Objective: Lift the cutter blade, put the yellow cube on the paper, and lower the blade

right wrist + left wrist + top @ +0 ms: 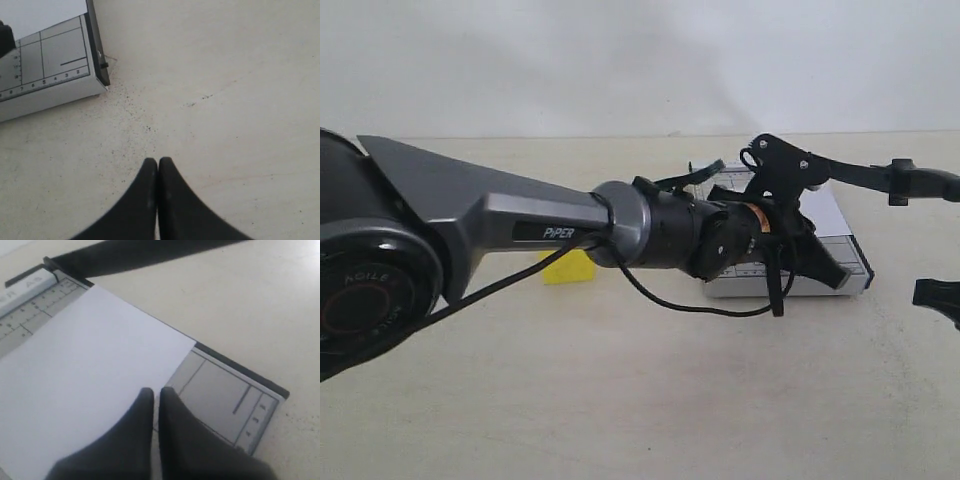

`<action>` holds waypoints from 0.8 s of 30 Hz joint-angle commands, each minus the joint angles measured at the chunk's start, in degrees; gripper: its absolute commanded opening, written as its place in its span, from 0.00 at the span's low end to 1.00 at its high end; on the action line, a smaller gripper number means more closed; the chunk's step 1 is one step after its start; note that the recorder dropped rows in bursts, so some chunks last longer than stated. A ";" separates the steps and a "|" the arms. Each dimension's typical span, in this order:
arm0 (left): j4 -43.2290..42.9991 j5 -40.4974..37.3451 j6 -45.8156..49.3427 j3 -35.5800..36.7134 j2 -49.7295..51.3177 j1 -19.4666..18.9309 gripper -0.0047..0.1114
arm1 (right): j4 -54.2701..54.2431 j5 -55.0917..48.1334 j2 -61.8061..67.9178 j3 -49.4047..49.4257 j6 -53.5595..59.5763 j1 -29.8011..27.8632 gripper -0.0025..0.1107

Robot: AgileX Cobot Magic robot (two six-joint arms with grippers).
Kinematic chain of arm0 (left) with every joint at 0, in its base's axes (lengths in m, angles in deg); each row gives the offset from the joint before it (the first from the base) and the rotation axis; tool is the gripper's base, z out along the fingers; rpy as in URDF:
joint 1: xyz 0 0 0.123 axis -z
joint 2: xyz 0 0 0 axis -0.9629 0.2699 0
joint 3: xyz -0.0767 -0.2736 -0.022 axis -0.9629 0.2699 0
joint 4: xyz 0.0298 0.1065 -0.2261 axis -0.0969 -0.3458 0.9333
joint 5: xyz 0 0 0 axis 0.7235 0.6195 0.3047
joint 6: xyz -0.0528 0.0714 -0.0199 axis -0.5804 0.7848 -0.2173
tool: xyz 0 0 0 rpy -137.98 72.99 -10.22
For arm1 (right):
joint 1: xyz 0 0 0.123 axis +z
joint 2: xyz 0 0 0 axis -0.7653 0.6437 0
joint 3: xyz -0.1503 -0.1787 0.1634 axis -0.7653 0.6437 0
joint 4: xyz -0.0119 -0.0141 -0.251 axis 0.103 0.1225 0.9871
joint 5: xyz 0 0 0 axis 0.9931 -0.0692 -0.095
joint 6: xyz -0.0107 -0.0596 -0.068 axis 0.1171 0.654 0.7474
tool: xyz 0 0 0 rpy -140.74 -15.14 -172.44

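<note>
The cutter blade is raised off the grey gridded base; in the left wrist view it is a blurred black bar rising from the hinge corner. The white paper lies on the base. My left gripper is shut and empty, hovering over the paper's edge; in the exterior view it is above the base. The yellow cube sits on the table left of the cutter, partly hidden behind my left arm. My right gripper is shut on nothing above bare table, right of the cutter.
My left arm stretches across the exterior view, with a black cable hanging under it. A corner of the base and a strip of the paper show in the right wrist view. The beige table meets a white wall behind.
</note>
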 commanded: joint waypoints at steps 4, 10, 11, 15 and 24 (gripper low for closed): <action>22.48 5.44 -0.86 -0.82 -0.17 -3.83 0.08 | 0.49 -0.47 0.12 -0.17 -0.13 -0.15 0.02; 29.69 9.06 3.62 -0.82 -0.02 -3.72 0.08 | 0.49 -0.37 0.12 -0.17 -0.13 -0.15 0.02; 29.69 8.13 5.57 -0.82 0.26 -3.72 0.08 | 0.49 -0.37 0.12 -0.17 -0.13 -0.15 0.02; 29.69 5.28 11.20 -0.93 1.85 -3.72 0.08 | 0.49 -0.37 0.12 -0.17 -0.13 -0.15 0.02; 28.92 -1.46 12.49 -3.34 5.81 -3.72 0.08 | 0.49 -0.39 0.12 -0.17 -0.13 -0.15 0.02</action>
